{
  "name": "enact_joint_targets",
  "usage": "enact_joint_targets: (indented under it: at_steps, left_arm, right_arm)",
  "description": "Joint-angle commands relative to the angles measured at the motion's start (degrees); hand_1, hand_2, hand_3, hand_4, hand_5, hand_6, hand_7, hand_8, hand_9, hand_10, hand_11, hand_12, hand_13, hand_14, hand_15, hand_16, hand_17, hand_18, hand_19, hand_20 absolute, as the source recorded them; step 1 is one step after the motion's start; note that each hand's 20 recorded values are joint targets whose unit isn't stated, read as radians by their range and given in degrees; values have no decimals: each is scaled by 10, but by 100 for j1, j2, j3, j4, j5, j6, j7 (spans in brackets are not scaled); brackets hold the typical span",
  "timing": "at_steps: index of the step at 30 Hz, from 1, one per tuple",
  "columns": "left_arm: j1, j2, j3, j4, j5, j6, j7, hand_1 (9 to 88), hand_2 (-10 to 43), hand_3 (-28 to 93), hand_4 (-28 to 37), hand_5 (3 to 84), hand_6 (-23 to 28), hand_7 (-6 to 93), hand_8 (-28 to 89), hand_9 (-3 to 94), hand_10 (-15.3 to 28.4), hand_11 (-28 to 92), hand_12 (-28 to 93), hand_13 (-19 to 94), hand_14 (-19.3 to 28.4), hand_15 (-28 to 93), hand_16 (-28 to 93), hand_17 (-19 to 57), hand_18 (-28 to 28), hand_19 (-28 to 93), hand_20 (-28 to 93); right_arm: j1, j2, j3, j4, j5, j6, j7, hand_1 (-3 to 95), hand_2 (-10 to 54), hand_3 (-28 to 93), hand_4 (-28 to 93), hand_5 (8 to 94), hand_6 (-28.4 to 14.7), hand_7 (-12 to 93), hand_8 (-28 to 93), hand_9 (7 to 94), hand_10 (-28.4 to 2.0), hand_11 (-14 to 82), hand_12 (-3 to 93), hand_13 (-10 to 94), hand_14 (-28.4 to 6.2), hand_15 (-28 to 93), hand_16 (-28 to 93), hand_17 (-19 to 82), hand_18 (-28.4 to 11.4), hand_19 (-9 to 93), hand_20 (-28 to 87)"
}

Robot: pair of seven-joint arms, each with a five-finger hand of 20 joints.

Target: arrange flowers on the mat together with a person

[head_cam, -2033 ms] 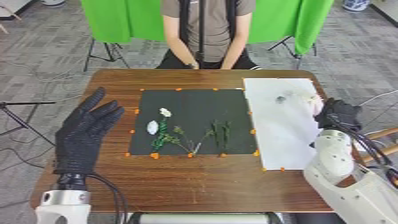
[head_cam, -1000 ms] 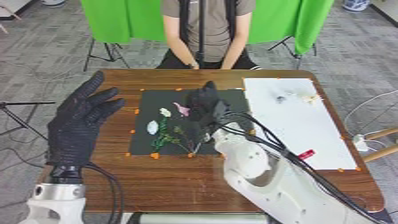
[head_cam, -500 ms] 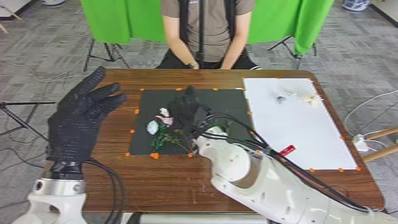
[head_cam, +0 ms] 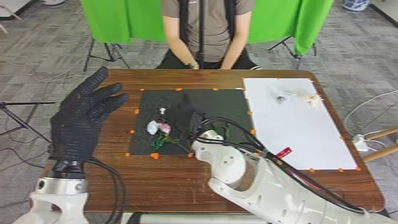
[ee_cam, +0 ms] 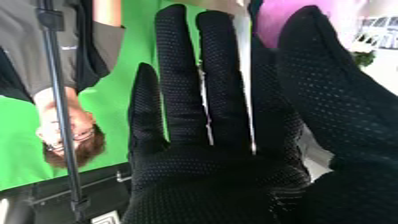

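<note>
Head view, right hand: Reaching in over the dark mat (head_cam: 233, 101), twelve o'clock being toward the table's far side, the right hand (head_cam: 188, 119) appears to grasp the pink flower, its petals visible between thumb and fingers in the right wrist view.
Pink flower: The pink flower (head_cam: 164, 126) lies at about eight o'clock from the palm, low over the mat. Whether it bears its weight on the cloth cannot be told.
Long axis: The stem is lost against the glove, so its line cannot be read.
White flower: A pale bloom (head_cam: 152, 128) sits just beside the pink one, at nine o'clock; a smaller white flower (head_cam: 163, 110) lies at twelve.
Greenery: Green sprigs (head_cam: 160, 145) spread at six o'clock from the pink petals.
Nearer arm: The right; the left hand (head_cam: 78, 127) is relaxed and empty, well apart at nine o'clock.
Coming move: Likely a gentle release beside the white bloom, then a withdrawal toward four o'clock that avoids dragging the petals.
</note>
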Motion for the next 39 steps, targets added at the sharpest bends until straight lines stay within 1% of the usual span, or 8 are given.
enact_joint_targets:
  at_steps: [1, 8, 18, 25, 31, 34, 37, 39]
  left_arm:
    - [34, -68, 20, 34, 0, -64, -104, 231, 67, 784, -266, 374, 88, 118, -100, 380, 212, 252, 101, 302, 280, 529, -114, -33, 266, 716, 48]
    - [41, -101, 32, 28, -18, -48, -170, 231, 68, 784, -265, 374, 89, 118, -99, 380, 212, 251, 101, 303, 280, 525, -113, -34, 265, 716, 45]
    - [233, -174, -37, -41, -5, 72, -188, 231, 68, 784, -265, 375, 89, 118, -99, 380, 213, 251, 100, 304, 279, 524, -112, -34, 265, 717, 40]
    - [432, -177, -83, -42, -98, 323, -101, 232, 68, 784, -265, 375, 89, 118, -100, 381, 211, 251, 100, 308, 276, 507, -116, -33, 263, 704, 29]
    - [514, -240, -87, 18, -110, 431, -78, 231, 68, 788, -266, 378, 88, 116, -103, 383, 211, 235, 88, 302, 257, 423, -115, -21, 231, 629, -24]
    - [567, -215, -79, 23, -148, 496, -71, 231, 68, 789, -267, 379, 88, 114, -104, 381, 209, 225, 83, 291, 240, 370, -102, -15, 213, 602, -47]
    - [541, -393, -105, 56, -10, 398, -191, 231, 69, 790, -267, 380, 88, 114, -104, 380, 208, 219, 80, 282, 227, 334, -95, -7, 204, 601, -59]
    - [525, -392, -87, 82, -56, 395, -230, 232, 69, 792, -266, 380, 88, 113, -105, 379, 208, 217, 79, 278, 223, 322, -91, -1, 200, 605, -63]
  right_arm:
    - [-77, -66, 100, -77, -157, -243, -74, 415, -95, 837, -283, 717, 76, 136, -124, 667, -100, 136, 120, 571, -93, 303, 161, 93, -147, 473, 117]
    - [-225, -129, 314, -135, -208, -270, -151, 406, -95, 846, -283, 692, 73, 140, -140, 660, -101, 137, 120, 564, -95, 306, 158, 87, -148, 476, 118]
    - [-1048, -348, 1766, -1005, 1130, -707, -63, 372, -95, 829, -283, 652, 55, 144, -143, 649, -109, 137, 120, 560, -101, 312, 156, 83, -152, 486, 121]
    - [-2195, -817, 3905, -1900, 4521, -1431, 280, 311, -93, 813, -283, 608, 28, 139, -142, 630, -134, 133, 118, 549, -129, 326, 150, 77, -158, 500, 126]
    - [-3174, -1219, 5818, -2266, 9026, -1910, 1098, 253, 11, 812, -283, 559, -10, 129, -135, 580, -160, 134, 114, 503, -167, 322, 128, 81, -166, 522, 129]
    - [-3653, -1061, 6274, -2437, 9791, -1860, 1001, 231, 55, 801, -283, 529, -26, 123, -133, 519, -170, 118, 105, 440, -188, 277, 113, 82, -166, 521, 120]
    - [-4079, -986, 6654, -2590, 9966, -1874, 741, 203, 77, 808, -283, 500, -30, 119, -129, 480, -171, 101, 99, 395, -197, 221, 113, 83, -164, 483, 97]
    - [-4334, -997, 6862, -2651, 10101, -1774, 507, 192, 86, 814, -283, 478, -31, 115, -128, 455, -168, 88, 96, 373, -192, 188, 124, 84, -156, 448, 84]
